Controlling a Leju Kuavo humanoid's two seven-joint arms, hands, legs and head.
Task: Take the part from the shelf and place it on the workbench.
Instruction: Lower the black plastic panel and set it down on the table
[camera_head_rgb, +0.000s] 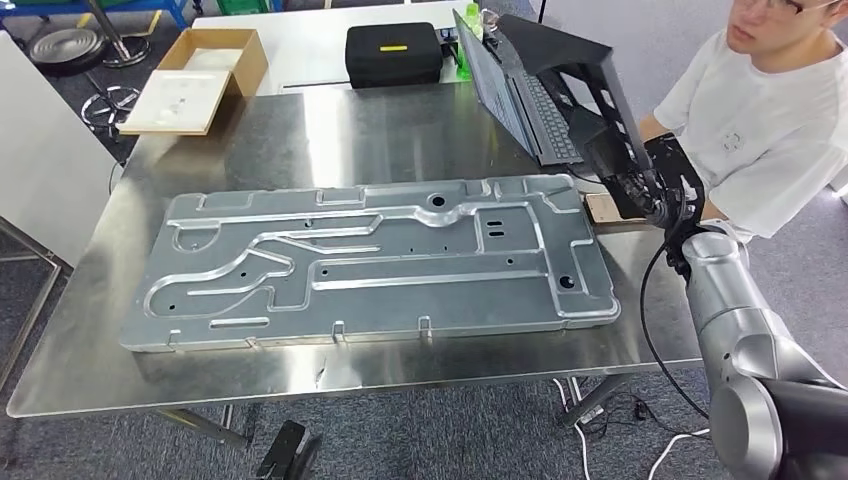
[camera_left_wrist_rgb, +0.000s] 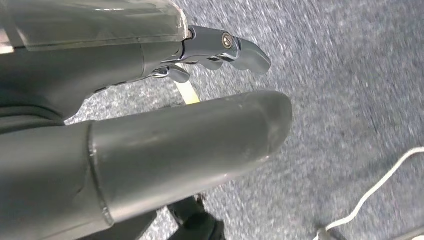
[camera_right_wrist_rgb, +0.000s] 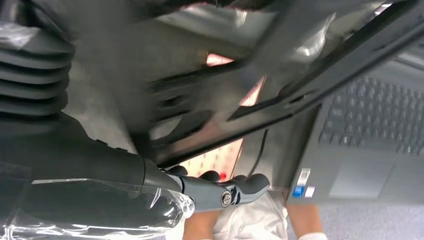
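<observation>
A black metal frame part (camera_head_rgb: 573, 75) hangs tilted above the right end of the steel workbench (camera_head_rgb: 400, 130), over an open laptop. My right hand (camera_head_rgb: 662, 188) grips its lower edge. In the right wrist view the part (camera_right_wrist_rgb: 300, 75) crosses close and blurred in front of my right hand (camera_right_wrist_rgb: 220, 192), whose dark fingers (camera_right_wrist_rgb: 245, 185) stretch out under it. My left hand (camera_left_wrist_rgb: 150, 145) hangs over grey carpet, its thumb and fingers (camera_left_wrist_rgb: 240, 50) apart with nothing between them.
A large grey pressed metal panel (camera_head_rgb: 370, 265) covers most of the workbench. The laptop (camera_head_rgb: 520, 105), a black case (camera_head_rgb: 393, 53) and a cardboard box (camera_head_rgb: 200, 80) stand at the back. A person in white (camera_head_rgb: 770, 110) sits at the right. Cables (camera_head_rgb: 600, 410) lie on the floor.
</observation>
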